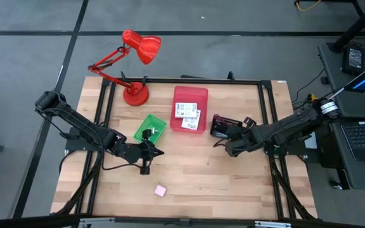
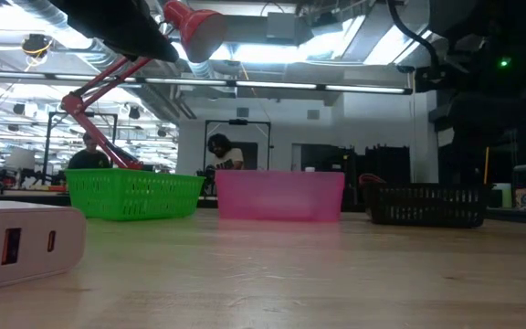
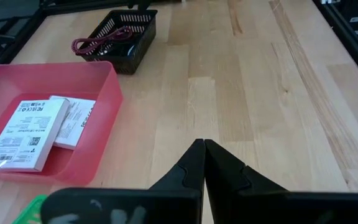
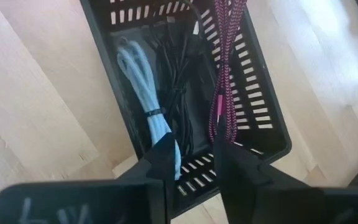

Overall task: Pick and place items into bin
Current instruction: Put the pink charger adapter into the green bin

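Note:
A pink bin [image 1: 190,109] at the table's middle holds two white printed packets [image 3: 27,132]. A black basket [image 4: 185,81] to its right holds a bluish strip [image 4: 143,81], black cord [image 4: 179,93] and purple cord [image 4: 224,74]. My right gripper [image 4: 196,158] is open, pointing down over the basket's near end [image 1: 224,142]. My left gripper [image 3: 202,149] is shut and touches nothing, high over the bare table just in front of a green basket [image 1: 149,128]. A pink cube [image 1: 161,190] lies alone on the table near the front edge. My right gripper comes from above over the black basket. The purple cord's end [image 4: 215,134] lies beside the inner side of one finger [image 4: 232,162]. I cannot tell whether it touches. The cord's far part runs up over the basket's rim.
A red desk lamp [image 1: 135,63] stands at the table's far left corner. A white block with two ports [image 2: 16,247] lies close to the low camera. Black frame rails [image 1: 106,101] run along the table's sides. Bare wood lies between the two arms and the front edge.

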Robot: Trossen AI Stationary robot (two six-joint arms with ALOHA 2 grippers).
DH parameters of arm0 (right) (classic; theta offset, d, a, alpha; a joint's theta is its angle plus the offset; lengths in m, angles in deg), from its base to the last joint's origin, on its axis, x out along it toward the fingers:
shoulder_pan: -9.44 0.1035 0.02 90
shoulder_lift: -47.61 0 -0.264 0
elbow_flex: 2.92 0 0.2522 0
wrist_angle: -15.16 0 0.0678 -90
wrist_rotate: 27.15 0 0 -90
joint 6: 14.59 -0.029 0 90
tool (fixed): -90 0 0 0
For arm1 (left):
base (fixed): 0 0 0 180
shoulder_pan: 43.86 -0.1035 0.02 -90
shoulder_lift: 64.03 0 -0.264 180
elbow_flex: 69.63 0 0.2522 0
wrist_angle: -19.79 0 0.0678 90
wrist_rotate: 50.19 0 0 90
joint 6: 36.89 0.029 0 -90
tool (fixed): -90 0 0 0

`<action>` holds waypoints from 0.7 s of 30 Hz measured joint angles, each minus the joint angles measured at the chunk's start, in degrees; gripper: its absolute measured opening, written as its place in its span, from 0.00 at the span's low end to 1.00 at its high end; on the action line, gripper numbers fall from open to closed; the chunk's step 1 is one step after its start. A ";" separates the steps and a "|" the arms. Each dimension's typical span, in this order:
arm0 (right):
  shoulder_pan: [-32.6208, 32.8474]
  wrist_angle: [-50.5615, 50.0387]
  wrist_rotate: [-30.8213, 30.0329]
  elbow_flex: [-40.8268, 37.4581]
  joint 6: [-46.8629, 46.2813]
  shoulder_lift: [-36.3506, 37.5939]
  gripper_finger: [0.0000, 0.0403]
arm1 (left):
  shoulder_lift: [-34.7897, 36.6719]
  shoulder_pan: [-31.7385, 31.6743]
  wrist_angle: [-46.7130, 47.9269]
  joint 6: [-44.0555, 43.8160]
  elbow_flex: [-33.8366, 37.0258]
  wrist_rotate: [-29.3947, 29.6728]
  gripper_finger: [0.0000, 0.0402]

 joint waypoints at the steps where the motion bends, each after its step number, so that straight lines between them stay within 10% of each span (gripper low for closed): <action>1: 0.00 0.01 0.00 0.00 0.05 0.00 0.24 | 0.00 0.00 0.00 0.00 0.00 -0.02 0.01; 13: 0.79 3.03 -6.39 9.46 5.12 0.06 0.30 | 0.00 0.00 -1.14 2.69 -0.90 -4.48 0.21; 21: 7.47 34.32 -13.70 4.10 19.13 0.04 0.30 | -1.38 0.48 -1.46 3.13 -0.96 -8.99 0.39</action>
